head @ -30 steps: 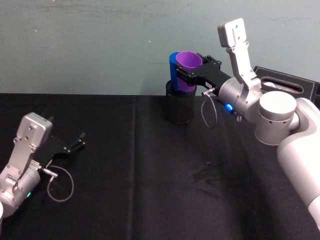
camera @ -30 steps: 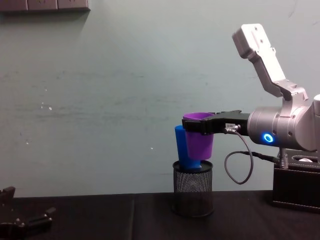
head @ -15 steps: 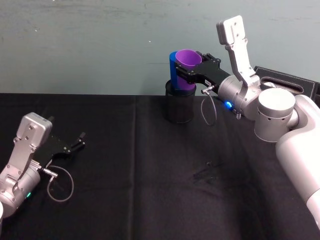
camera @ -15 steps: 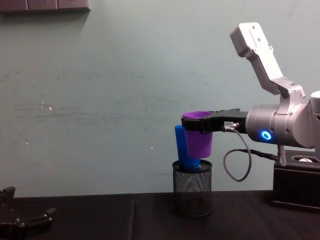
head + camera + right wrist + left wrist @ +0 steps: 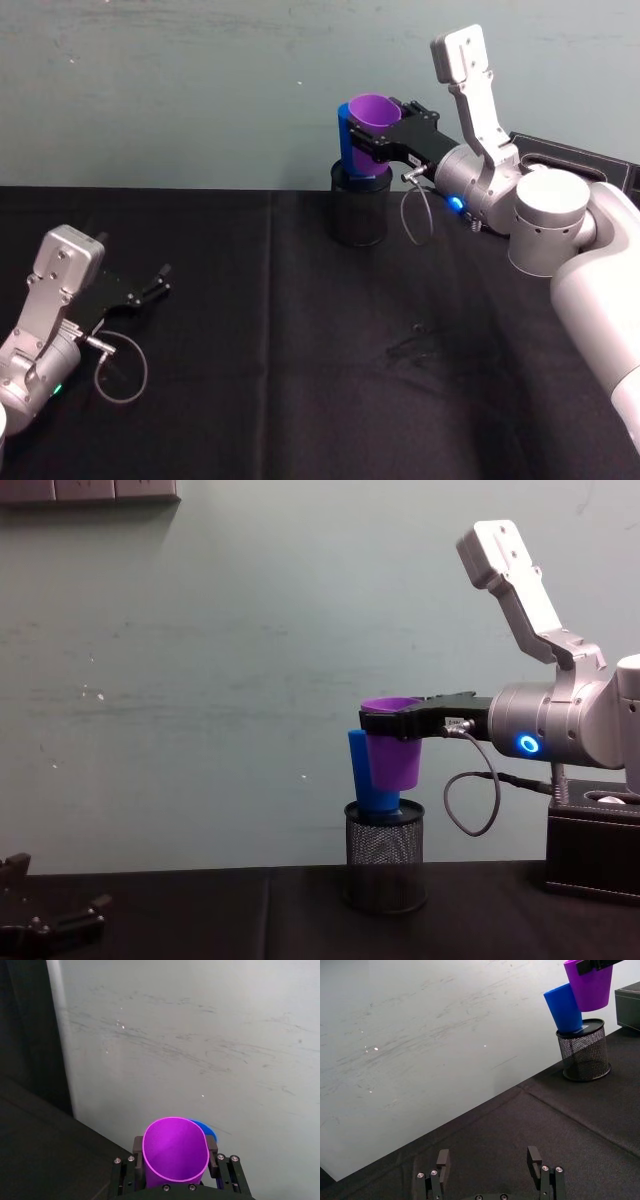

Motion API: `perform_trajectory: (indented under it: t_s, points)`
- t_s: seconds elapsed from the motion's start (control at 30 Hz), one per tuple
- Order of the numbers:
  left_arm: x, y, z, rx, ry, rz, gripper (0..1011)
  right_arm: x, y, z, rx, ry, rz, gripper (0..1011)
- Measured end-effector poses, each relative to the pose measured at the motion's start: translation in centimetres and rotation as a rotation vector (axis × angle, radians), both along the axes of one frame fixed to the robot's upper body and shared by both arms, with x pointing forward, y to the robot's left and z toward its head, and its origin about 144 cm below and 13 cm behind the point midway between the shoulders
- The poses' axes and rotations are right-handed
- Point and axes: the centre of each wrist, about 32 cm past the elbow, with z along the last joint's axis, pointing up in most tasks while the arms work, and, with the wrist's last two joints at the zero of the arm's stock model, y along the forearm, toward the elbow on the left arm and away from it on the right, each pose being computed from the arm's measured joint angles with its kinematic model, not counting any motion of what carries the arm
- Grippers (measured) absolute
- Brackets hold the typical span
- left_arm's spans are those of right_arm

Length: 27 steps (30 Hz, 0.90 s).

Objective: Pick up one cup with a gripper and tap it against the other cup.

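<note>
Black table: mesh holder, black box.

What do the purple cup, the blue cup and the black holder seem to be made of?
Purple cup, in right gripper: probably plastic, smooth, thin rim. Blue cup: likely plastic too, plain, smooth. Black holder: apparently metal wire mesh, see-through grid. Left gripper idle, open.

Right arm: silver-grey, rounded joints, boxy pale-grey link, blue glowing ring nr the wrist, thin grey cable looping under it. Right gripper: black, flat-jawed, small white label. Left arm: same silver-grey, w/ looped grey lead. Left gripper: black, silver screws on finger bases.
</note>
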Motion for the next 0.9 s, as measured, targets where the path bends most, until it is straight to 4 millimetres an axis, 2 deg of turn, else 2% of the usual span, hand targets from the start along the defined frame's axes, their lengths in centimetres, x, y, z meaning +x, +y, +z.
perform_trajectory:
  t_s: [0.9]
  points:
    - [0.00, 0.00, 0.00, 0.000, 0.000, 0.000, 1011, -0.01, -0.02, -0.04, 0.002, 0.001, 0.001, 726]
